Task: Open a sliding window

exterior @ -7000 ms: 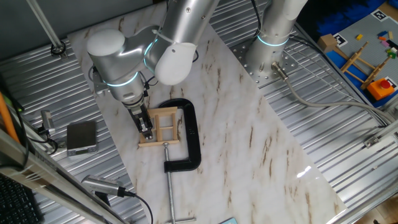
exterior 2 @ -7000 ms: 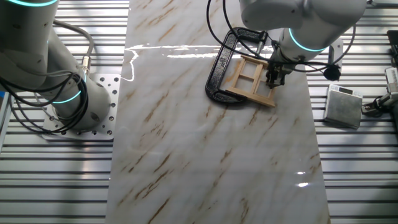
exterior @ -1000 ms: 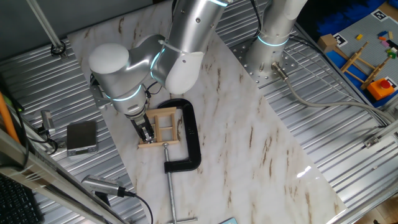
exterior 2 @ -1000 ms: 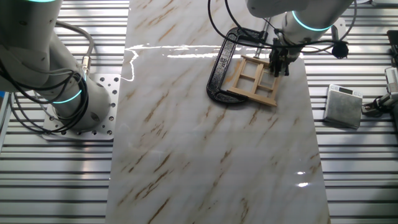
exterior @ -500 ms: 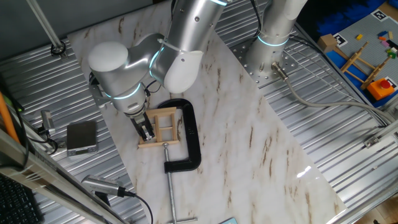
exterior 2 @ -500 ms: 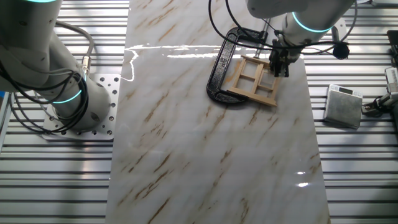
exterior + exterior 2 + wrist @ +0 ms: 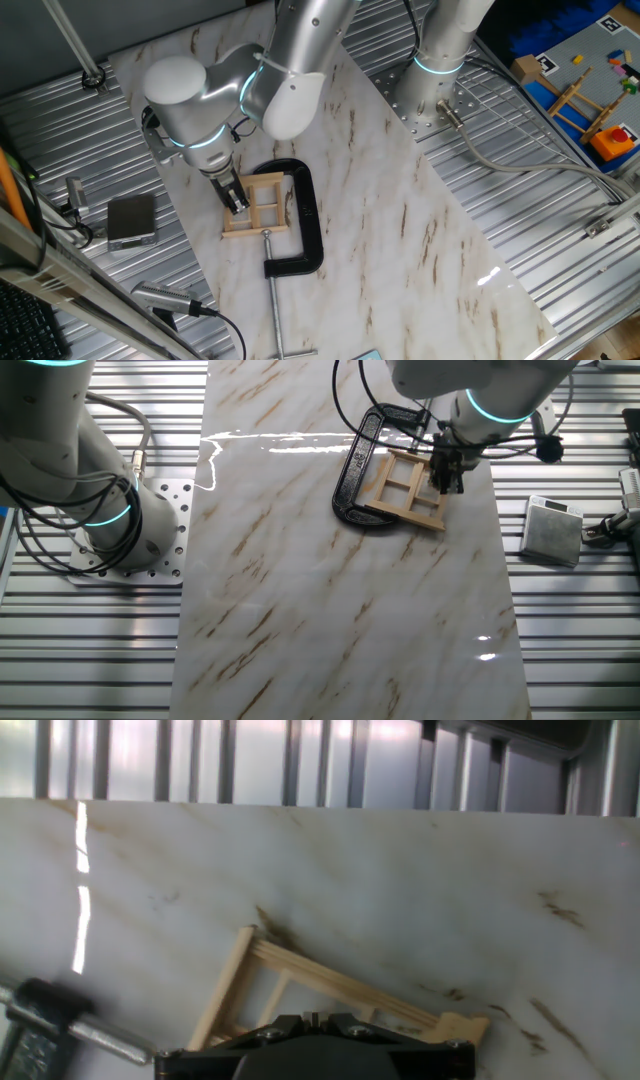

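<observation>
The sliding window [image 7: 264, 205] is a small light-wood frame with crossbars, lying flat on the marble board and held in a black C-clamp [image 7: 307, 225]. My gripper [image 7: 237, 199] points down at the window's left rail, fingers together. In the other fixed view the gripper [image 7: 447, 478] stands on the right side of the window [image 7: 405, 488]. In the hand view the gripper [image 7: 310, 1018] is at the bottom edge with its fingers closed, just over the window's frame [image 7: 330, 982]. I cannot tell whether anything is held between the fingers.
The clamp's steel screw [image 7: 274, 290] reaches toward the board's front edge. A grey box [image 7: 131, 220] sits on the ribbed metal table left of the board. A second arm's base [image 7: 440, 60] stands at the back right. Cables lie at the front left.
My hand has shifted a little along the window's side rail and the arm has turned slightly. The window frame and the clamp stay where they were.
</observation>
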